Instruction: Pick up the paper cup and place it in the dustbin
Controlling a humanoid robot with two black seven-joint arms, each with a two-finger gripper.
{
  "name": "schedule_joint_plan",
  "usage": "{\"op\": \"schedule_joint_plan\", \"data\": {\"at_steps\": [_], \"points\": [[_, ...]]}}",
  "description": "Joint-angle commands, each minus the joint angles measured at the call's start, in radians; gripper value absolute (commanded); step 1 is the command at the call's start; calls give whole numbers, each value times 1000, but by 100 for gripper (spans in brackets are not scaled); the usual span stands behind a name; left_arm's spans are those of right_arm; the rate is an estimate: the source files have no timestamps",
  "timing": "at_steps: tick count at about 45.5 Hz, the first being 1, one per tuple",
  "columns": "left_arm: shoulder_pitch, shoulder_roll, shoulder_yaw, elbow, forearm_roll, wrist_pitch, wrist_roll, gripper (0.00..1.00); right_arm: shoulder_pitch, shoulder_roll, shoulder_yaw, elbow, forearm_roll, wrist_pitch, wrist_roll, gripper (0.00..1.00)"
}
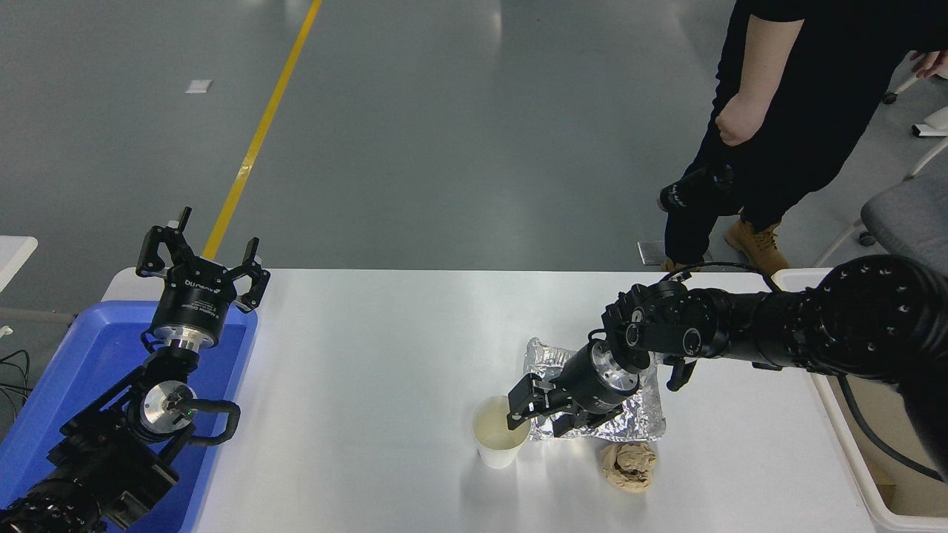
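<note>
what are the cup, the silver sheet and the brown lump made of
Cup: looks like paper, matte white outside, cream inside, thin rim. Silver sheet: likely aluminium foil, mirror-bright with sharp creases. Brown lump: seemingly crumpled brown paper, dull with soft folds.

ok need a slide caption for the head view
Open right gripper straddling the rim of an upright paper cup, beside crumpled foil.

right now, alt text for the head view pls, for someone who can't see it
The right gripper reaches down, open, with one finger inside the upright paper cup's rim on a white table. Crumpled foil and a brown paper ball lie beside it; the left gripper is parked over a blue bin.
</note>
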Motion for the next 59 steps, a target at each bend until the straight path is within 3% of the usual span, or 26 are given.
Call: {"op": "schedule_joint_plan", "data": {"at_steps": [1,7,17,48,59], "points": [[1,1,0,0,0,0,0,98,3,0,2,4,-37,-3,7,12],[1,1,0,0,0,0,0,98,13,0,2,5,-37,0,24,0],[-1,1,0,0,0,0,0,98,37,0,5,10,-54,5,68,0],[-1,-1,0,0,0,0,0,98,447,0,52,143,-53,74,96,0],[-1,1,0,-1,0,0,0,98,618,-123,52,214,-53,92,96,0]]}}
